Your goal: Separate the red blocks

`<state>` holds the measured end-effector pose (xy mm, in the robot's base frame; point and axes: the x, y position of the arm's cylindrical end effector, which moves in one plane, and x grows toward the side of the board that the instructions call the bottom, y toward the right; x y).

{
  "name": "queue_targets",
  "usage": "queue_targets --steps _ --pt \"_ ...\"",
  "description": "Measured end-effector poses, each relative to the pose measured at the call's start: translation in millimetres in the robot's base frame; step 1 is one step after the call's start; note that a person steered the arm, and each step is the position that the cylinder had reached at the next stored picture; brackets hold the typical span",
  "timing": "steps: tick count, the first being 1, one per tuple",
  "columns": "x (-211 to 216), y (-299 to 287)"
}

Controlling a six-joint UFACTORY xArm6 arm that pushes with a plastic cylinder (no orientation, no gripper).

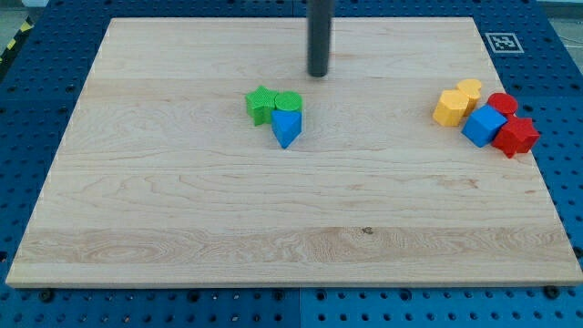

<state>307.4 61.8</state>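
Two red blocks sit at the view's right: a red cylinder and a red star-shaped block. A blue cube lies against both of them, and the two reds nearly touch each other. My tip is near the view's top centre, far to the left of the red blocks and just above the green blocks.
A yellow hexagonal block and a yellow heart-shaped block touch the blue cube's left side. A green star, a green cylinder and a blue triangular block cluster at the centre. The wooden board lies on a blue pegboard.
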Motion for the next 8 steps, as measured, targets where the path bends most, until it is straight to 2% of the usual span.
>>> queue_targets --steps 1,3,4,5,7,8 --pt "-14 87" --pt "-10 281" --pt "-4 284" --pt "22 283" --pt "115 284" --pt "130 271"
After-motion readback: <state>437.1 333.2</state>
